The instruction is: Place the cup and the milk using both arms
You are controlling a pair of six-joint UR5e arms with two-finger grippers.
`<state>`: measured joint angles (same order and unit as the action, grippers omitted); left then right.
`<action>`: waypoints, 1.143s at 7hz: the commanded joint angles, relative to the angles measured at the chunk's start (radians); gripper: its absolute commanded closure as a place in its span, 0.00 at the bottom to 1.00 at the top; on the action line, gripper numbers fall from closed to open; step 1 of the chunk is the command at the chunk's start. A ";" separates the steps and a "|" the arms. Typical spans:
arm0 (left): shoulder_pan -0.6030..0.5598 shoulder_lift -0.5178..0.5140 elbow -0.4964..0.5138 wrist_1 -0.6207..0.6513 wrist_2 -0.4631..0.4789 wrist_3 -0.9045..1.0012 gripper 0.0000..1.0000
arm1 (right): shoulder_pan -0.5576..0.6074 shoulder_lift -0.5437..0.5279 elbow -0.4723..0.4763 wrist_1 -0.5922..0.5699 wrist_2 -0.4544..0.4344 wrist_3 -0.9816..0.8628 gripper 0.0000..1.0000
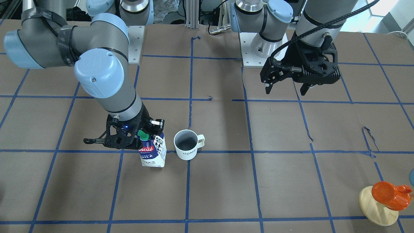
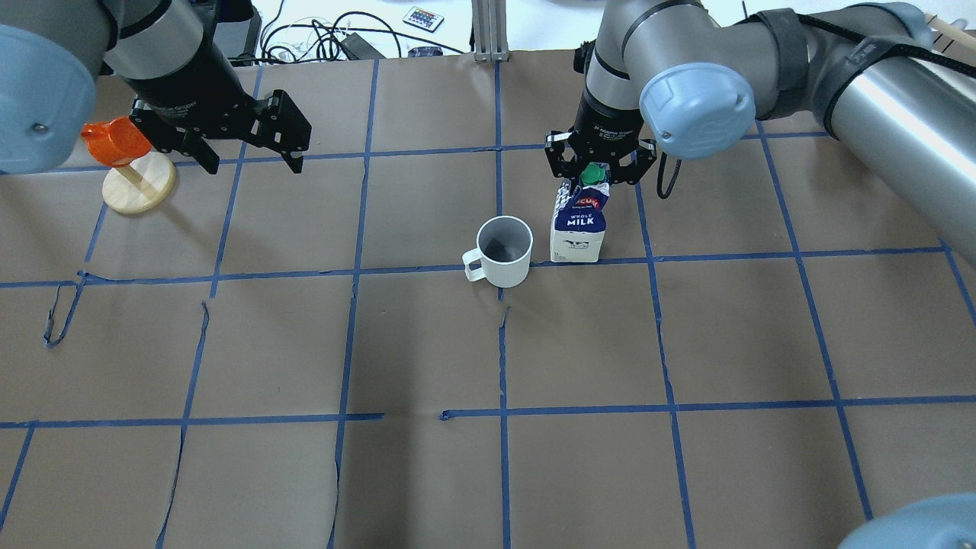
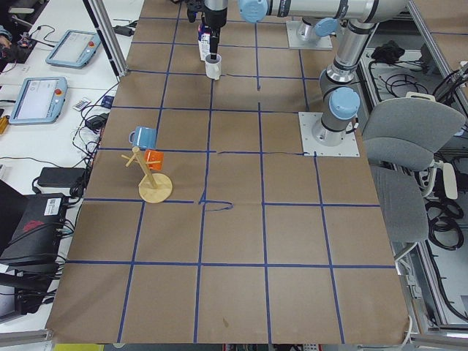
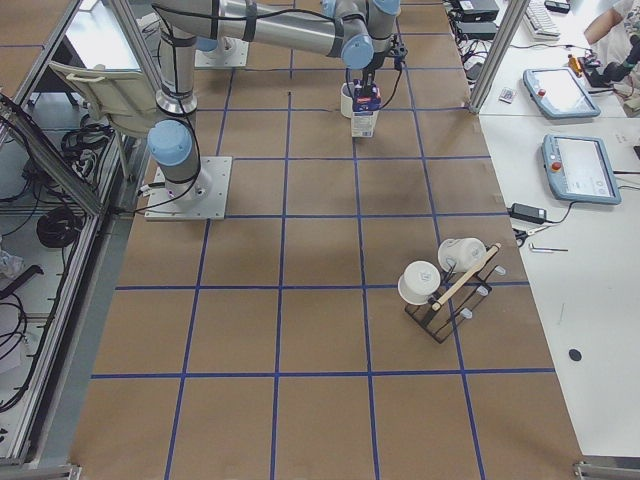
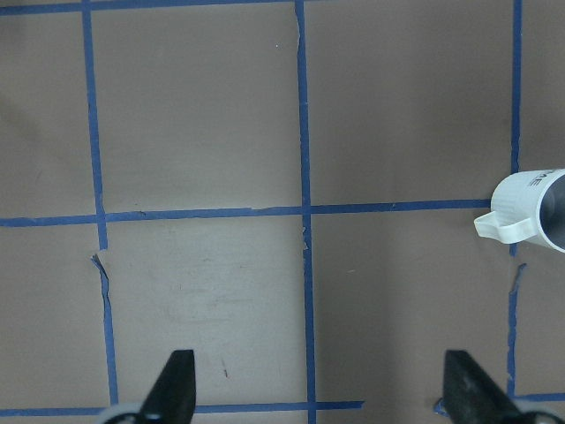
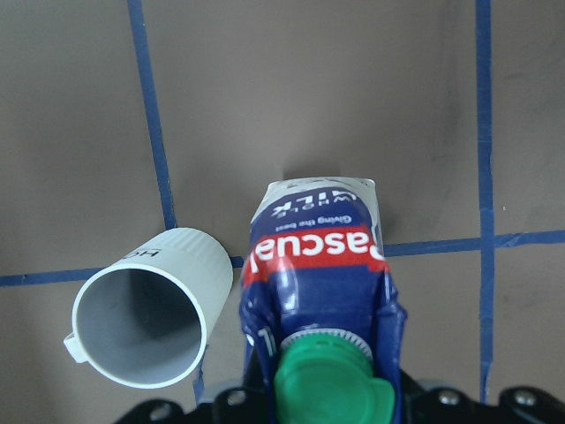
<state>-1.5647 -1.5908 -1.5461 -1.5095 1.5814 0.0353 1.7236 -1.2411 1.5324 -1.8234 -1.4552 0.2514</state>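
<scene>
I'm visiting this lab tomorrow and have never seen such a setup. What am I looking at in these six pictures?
Two robot arms stand at a brown table marked with blue tape. Four pictures come from fixed cameras: one facing the robot, one over its shoulders, one at each table end. Two come from cameras on the wrists, looking down past the fingers. A white cup and a milk carton stand side by side, not touching. The right gripper sits around the carton's top; whether it squeezes it, I cannot tell. The left gripper hangs open above the table, holding nothing. An orange cup sits on a wooden stand off to the robot's left.
</scene>
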 commanded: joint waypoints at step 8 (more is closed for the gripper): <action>0.000 0.000 0.003 0.000 -0.003 0.002 0.00 | -0.021 -0.056 -0.015 -0.011 0.009 0.005 0.00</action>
<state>-1.5646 -1.5920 -1.5433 -1.5095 1.5771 0.0363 1.7310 -1.2605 1.5289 -1.8361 -1.4416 0.2644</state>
